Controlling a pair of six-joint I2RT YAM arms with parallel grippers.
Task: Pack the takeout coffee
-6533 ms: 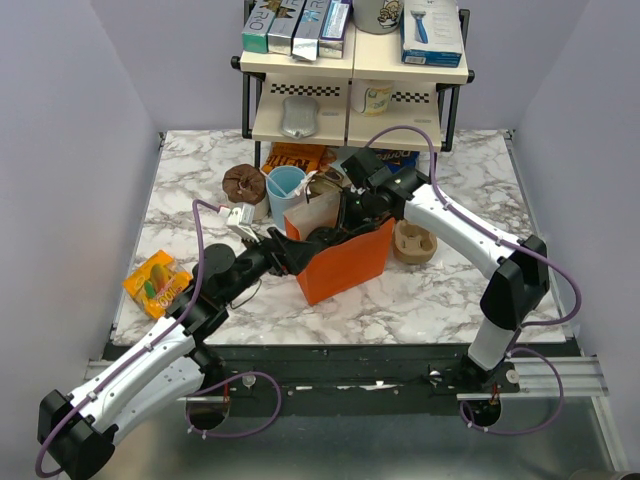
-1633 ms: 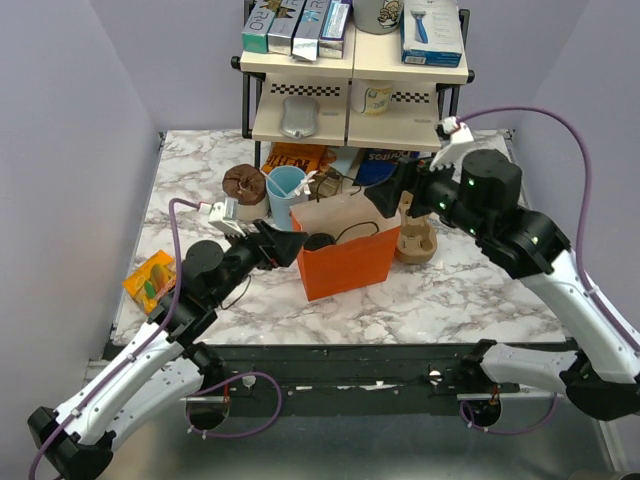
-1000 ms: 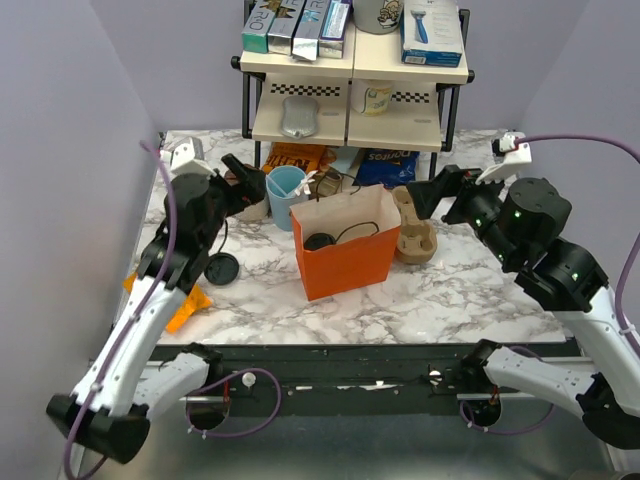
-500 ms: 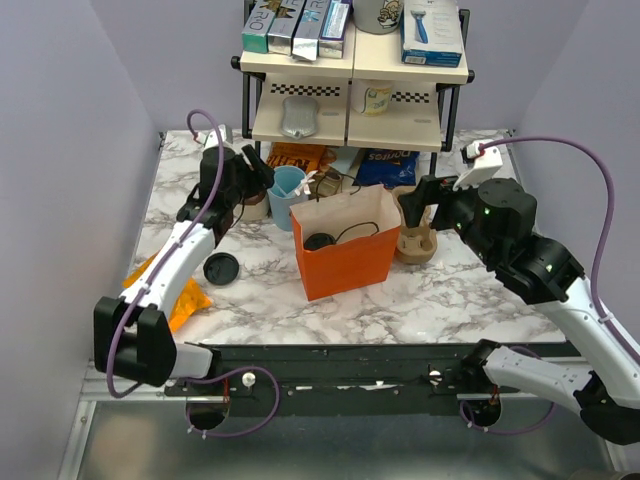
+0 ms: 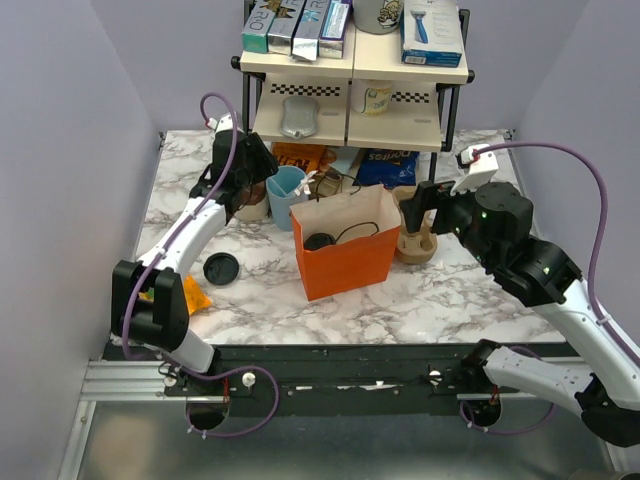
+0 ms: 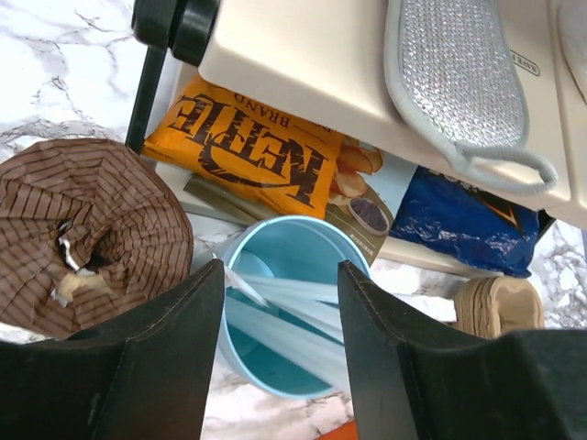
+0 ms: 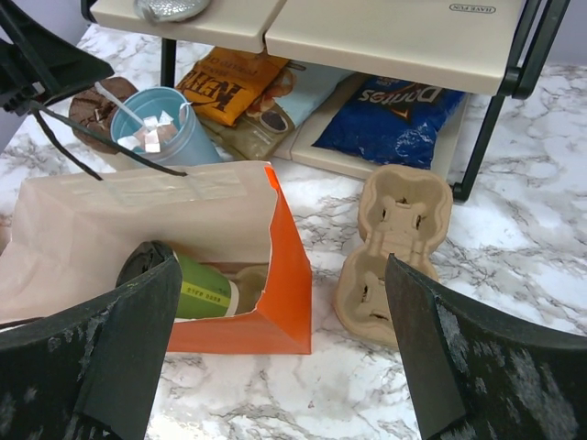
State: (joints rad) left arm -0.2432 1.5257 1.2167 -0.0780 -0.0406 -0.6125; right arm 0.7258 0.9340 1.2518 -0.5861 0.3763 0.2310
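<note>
The takeout coffee (image 7: 196, 290), a green cup with a black lid (image 5: 320, 241), lies on its side inside the open orange paper bag (image 5: 350, 262). My right gripper (image 7: 280, 261) hangs open above the bag's right corner and the pulp carrier (image 7: 394, 243), with nothing between its fingers. In the top view the right gripper's fingers sit over the back end of the carrier. My left gripper (image 6: 280, 272) is at the back left, over a light blue cup (image 6: 289, 316) with stirrers. Its jaws stand apart above the cup's rim and do not touch it.
A brown pleated wrapper (image 6: 83, 229) sits left of the blue cup. Snack bags (image 6: 261, 156) lie under the shelf rack (image 5: 355, 110). A loose black lid (image 5: 221, 268) and a yellow packet (image 5: 192, 296) lie at the front left.
My left arm swung from the bag's front to the back left over the blue cup, its jaws narrowing. My right arm withdrew from the bag and now hovers near the carrier.
</note>
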